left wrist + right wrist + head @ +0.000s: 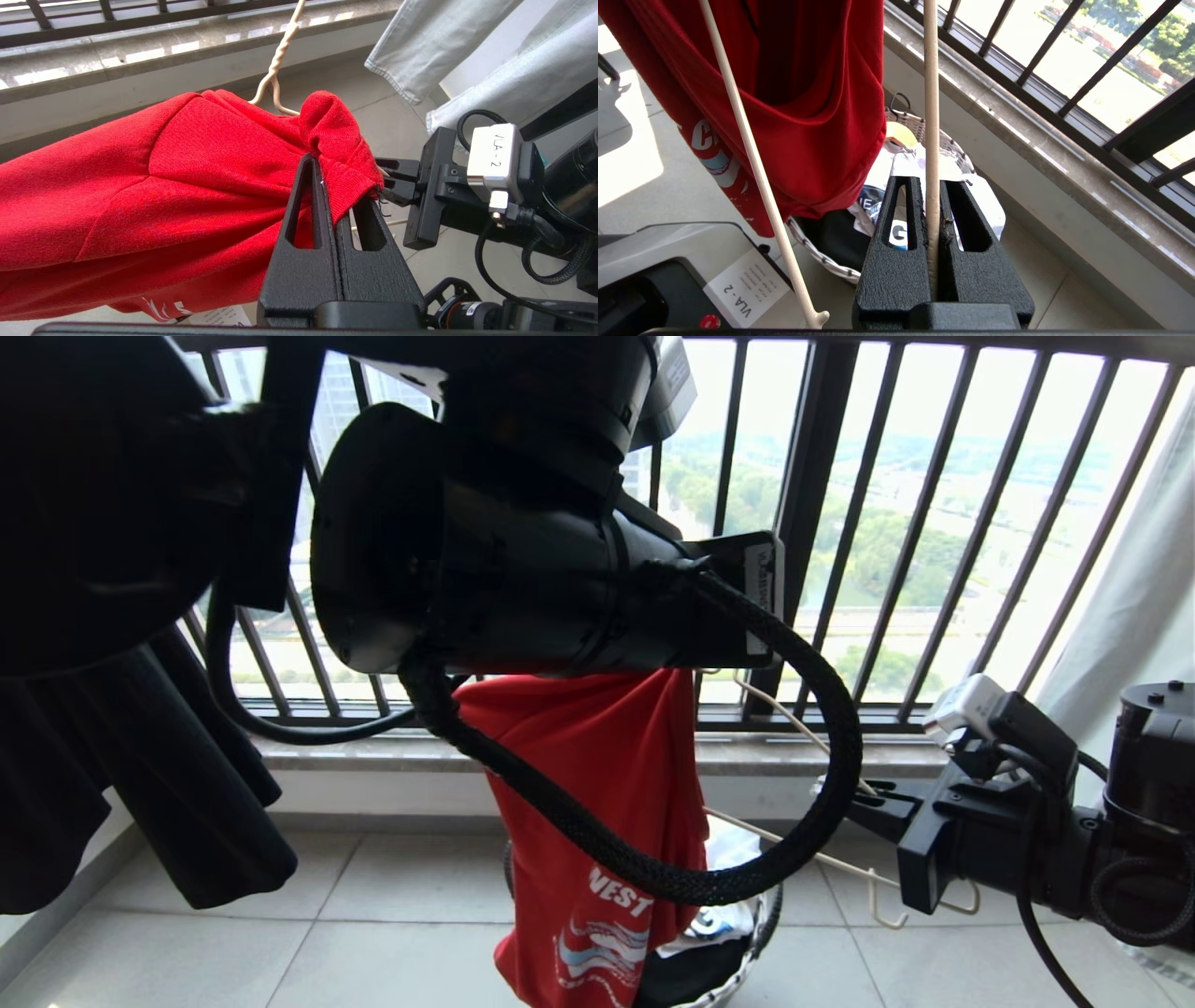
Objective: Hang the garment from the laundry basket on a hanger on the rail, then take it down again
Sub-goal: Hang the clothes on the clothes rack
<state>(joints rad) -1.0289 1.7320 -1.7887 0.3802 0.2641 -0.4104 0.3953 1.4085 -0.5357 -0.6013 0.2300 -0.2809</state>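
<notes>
The red garment hangs bunched over the laundry basket, its lettering low on the cloth. My left gripper is shut on a gathered edge of the garment; in the head view my left arm hides it. The hanger sticks out of the cloth by its twisted neck. To the right, my right gripper is shut on one wire arm of the hanger, level with the window sill. The hanger's other arm runs beside the garment. The rail is out of view.
The dark balcony railing and a stone sill run close behind. A black garment hangs at the left, pale trousers and a white curtain at the right. More clothes fill the basket.
</notes>
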